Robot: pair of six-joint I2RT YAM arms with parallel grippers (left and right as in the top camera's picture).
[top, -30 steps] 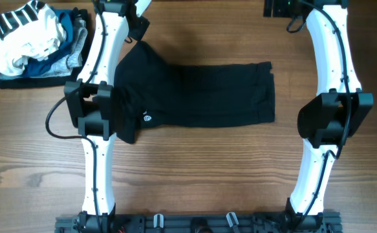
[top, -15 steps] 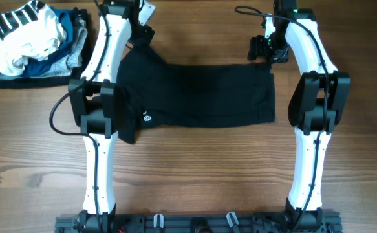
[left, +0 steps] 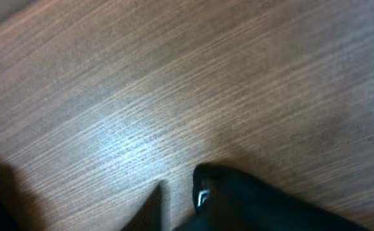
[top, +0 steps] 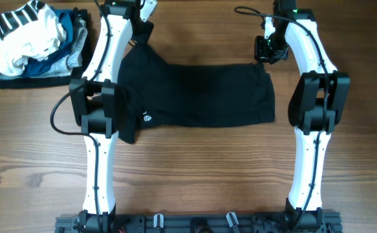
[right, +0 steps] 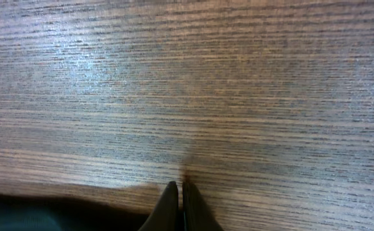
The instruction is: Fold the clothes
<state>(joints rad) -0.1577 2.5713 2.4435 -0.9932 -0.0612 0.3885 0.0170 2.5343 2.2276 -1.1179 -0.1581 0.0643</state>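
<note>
Wood-grain surface point(top: 194, 162) carrying the clothes point(top: 201, 94), one black garment spread flat across the centre of the overhead view. A stack of garments point(top: 33, 39) lies at upper left. Right fingers point(right: 178, 206) are pressed together at the garment's upper right corner; a pinch of fabric cannot be confirmed. Left fingers point(top: 140, 30) are at its upper left corner, blurred against dark cloth, spread indeterminate.

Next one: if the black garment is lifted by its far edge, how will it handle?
The black garment probably hangs floppy: it lies flat against the table with soft, uneven edges. Likely light for its spread, since it looks like thin cloth. Its near edge would probably sag and drag across the wood rather than lift cleanly.
</note>
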